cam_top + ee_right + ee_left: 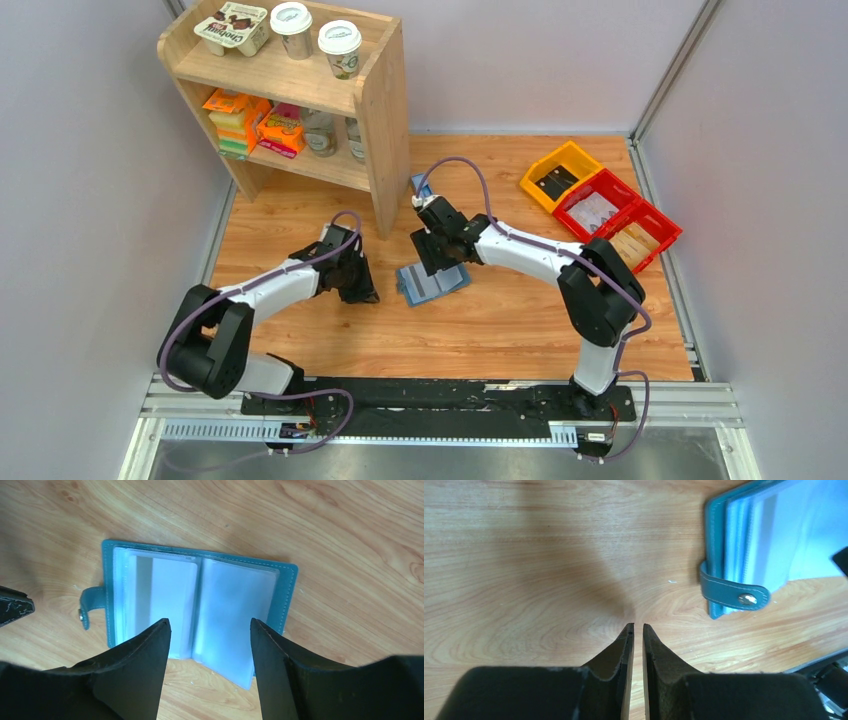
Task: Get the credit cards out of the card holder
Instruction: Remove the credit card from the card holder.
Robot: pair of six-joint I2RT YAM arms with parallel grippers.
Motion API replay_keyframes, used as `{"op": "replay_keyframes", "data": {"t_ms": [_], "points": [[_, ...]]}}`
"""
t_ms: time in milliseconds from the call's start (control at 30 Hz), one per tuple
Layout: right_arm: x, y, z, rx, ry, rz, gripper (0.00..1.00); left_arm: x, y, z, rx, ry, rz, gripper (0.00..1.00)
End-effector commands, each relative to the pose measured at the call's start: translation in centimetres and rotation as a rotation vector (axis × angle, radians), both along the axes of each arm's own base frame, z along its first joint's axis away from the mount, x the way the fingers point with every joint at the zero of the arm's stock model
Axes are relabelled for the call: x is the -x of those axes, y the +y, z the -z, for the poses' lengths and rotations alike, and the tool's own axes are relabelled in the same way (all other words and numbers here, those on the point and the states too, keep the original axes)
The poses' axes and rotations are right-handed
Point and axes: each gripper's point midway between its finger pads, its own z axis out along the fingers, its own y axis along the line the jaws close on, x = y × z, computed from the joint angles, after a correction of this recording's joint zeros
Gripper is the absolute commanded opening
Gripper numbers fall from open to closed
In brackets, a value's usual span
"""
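Observation:
The teal card holder lies open and flat on the wooden table, its pale blue plastic pockets facing up. Its closure tab sticks out to one side, and the snap shows in the left wrist view. A greyish sheet sits in one pocket; I cannot tell whether it is a credit card. My right gripper hovers just over the holder's near edge, open and empty. My left gripper stands on bare wood beside the holder, its fingers nearly together with nothing between them.
A wooden shelf stands at the back left with cups, a yoghurt pack and sponges. Yellow and red bins sit at the back right. A small blue box lies behind the right arm.

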Motion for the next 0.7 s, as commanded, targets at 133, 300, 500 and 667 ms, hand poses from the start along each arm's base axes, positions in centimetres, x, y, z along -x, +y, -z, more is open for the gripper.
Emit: {"op": "replay_keyframes", "data": {"t_ms": [133, 300, 500, 667], "points": [[0.7, 4.0, -2.4, -0.124, -0.032, -0.085, 0.67, -3.1, -2.2, -5.5, 0.146, -0.172, -0.034, 0.22], [0.7, 4.9, -0.8, -0.106, -0.011, -0.067, 0.75, -4.3, -3.2, -6.6, 0.196, -0.192, -0.048, 0.27], [0.8, 5.3, 1.0, -0.082, 0.030, -0.054, 0.80, -4.7, -3.7, -6.5, 0.218, -0.185, -0.050, 0.32], [1.0, 5.2, 2.4, -0.058, 0.056, -0.051, 0.81, -4.8, -3.9, -6.5, 0.222, -0.182, -0.052, 0.34]]}}
